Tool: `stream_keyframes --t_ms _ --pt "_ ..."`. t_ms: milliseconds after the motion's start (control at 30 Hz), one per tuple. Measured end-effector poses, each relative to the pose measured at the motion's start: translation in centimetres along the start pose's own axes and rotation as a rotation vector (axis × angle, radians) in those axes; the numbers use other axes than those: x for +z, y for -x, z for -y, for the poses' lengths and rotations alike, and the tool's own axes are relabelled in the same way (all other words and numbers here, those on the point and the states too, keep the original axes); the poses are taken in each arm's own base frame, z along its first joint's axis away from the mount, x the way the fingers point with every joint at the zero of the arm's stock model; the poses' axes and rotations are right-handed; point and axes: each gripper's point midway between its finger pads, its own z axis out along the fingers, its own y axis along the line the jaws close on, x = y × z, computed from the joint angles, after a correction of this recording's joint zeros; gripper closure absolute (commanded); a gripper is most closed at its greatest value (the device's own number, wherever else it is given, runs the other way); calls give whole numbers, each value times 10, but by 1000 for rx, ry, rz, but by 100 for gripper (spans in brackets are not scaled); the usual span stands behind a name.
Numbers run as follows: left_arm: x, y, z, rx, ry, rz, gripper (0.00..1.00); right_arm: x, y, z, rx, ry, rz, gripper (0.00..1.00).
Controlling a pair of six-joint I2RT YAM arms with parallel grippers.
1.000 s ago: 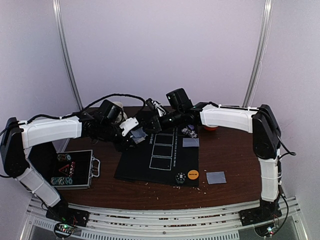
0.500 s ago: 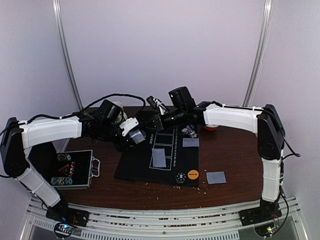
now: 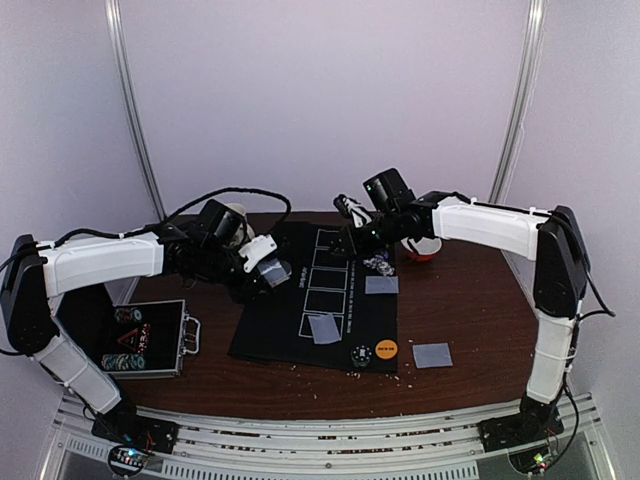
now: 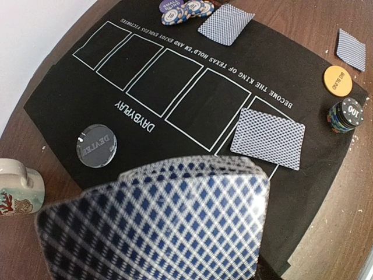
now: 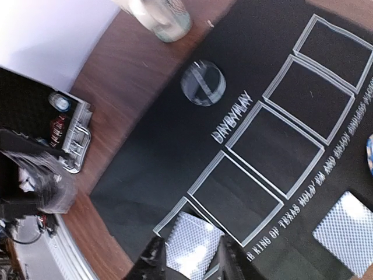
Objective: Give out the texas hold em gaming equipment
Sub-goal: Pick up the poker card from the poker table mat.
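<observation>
2 cards lie on mat (image 4: pixel 175 76) — L tool (image 3: pixel 268 272) grips deck (image 4: pixel 157 221).

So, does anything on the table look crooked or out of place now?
Yes. One card on the black mat lies tilted across the white outline of the end box, not square inside it. I see nothing damaged.

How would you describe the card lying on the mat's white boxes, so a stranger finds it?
On the brown table lies a black mat with a row of white boxes. At the row's near end a face-down card sits tilted across the outline. The other loose cards lie outside the row.
</observation>
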Motion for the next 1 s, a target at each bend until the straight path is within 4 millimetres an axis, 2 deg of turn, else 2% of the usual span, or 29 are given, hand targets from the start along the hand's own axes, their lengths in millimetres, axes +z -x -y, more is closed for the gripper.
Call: stream_keyframes --t_ms 100,267,367,533,733,1000 --pt "0 -1 -1 0 7 -3 54 12 -31 16 63 -66 -82 55" --pt "0 -1 -2 0 12 -5 54 42 -96 27 149 -116 -245 55" --pt "0 -1 -2 0 12 -5 54 53 -119 30 186 -124 -303 55" --pt "0 -1 -2 0 12 -5 54 62 -131 37 222 -139 -333 55" --pt "0 -1 -2 0 12 -5 54 71 -135 38 235 -108 -341 64" --pt "0 -1 -2 0 11 -5 54 78 -133 31 263 -30 -336 70"
